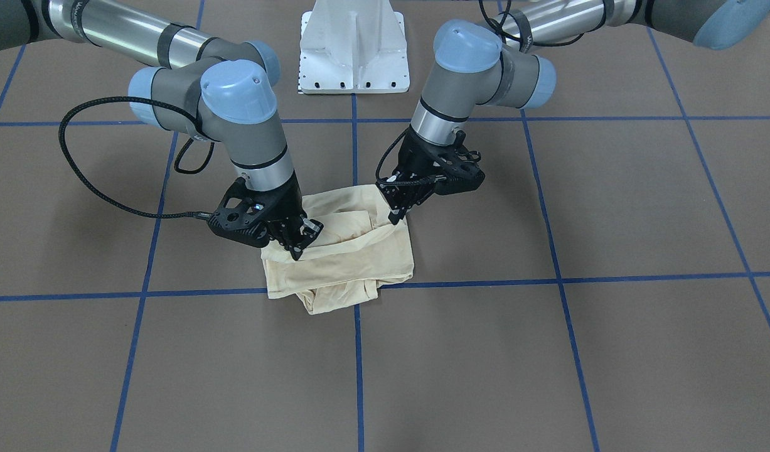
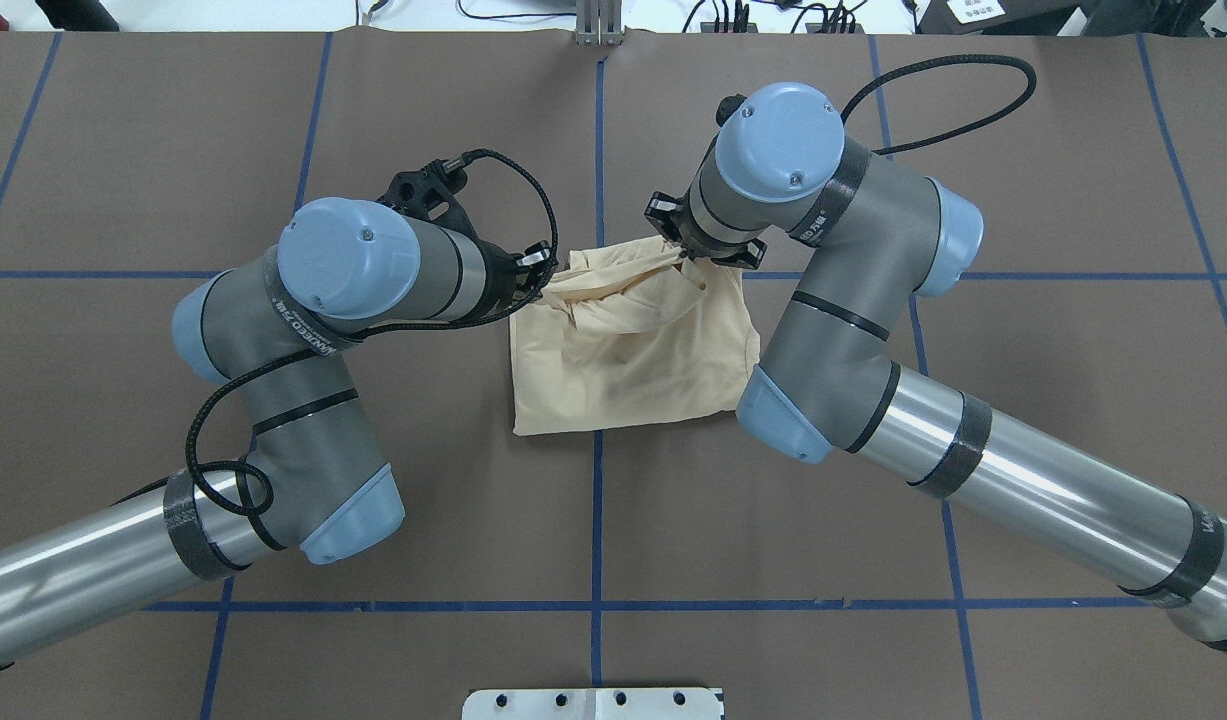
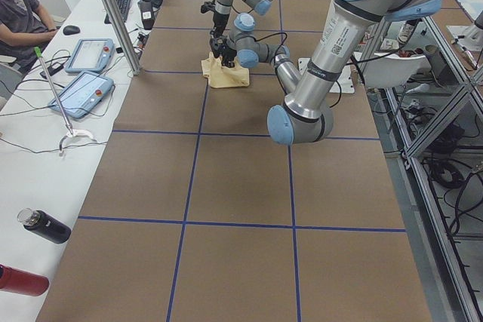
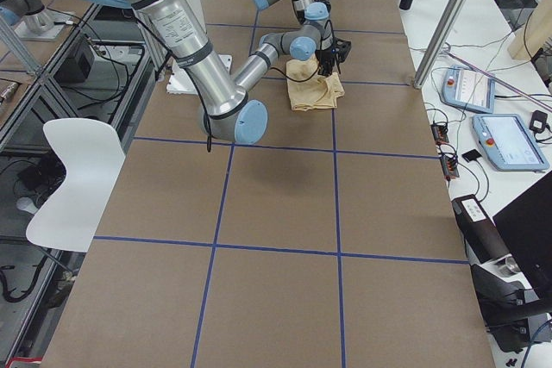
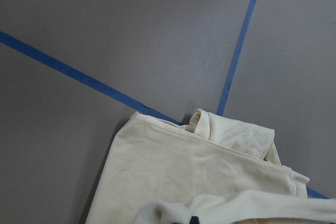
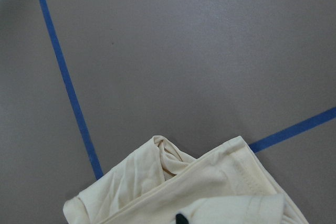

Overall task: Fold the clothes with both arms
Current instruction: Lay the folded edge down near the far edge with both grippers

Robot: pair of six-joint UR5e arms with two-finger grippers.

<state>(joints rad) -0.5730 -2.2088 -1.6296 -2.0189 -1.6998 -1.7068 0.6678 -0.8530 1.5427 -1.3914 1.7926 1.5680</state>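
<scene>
The shirt (image 1: 347,267) is already a small, roughly square bundle of several layers on the table (image 1: 548,351); neither the print nor the neck label shows, and no sleeve hangs free, so I judge most of the folding done. The left gripper (image 1: 395,216) has its jaws narrow and seemingly pinched on a raised edge of the cloth; the right gripper (image 1: 297,248) likewise looks closed on the same edge at the other end. A band of fabric stretches from one gripper to the other; the rest of the bundle lies beneath them and between them, spreading out just beyond the fingertips. In the overhead view the cloth tents up toward each gripper, which suits a lifted flap rather than a flat one. In both wrist views a layered corner of the shirt lies ahead of the fingertip, close to a strip of blue tape (image 1: 485,279). What seems left: carry this held flap over, lay it flat and let go. A rumpled lump pokes out of the edge below the right gripper on the side away from the robot; it may want tucking or smoothing for a neat finish.
</scene>
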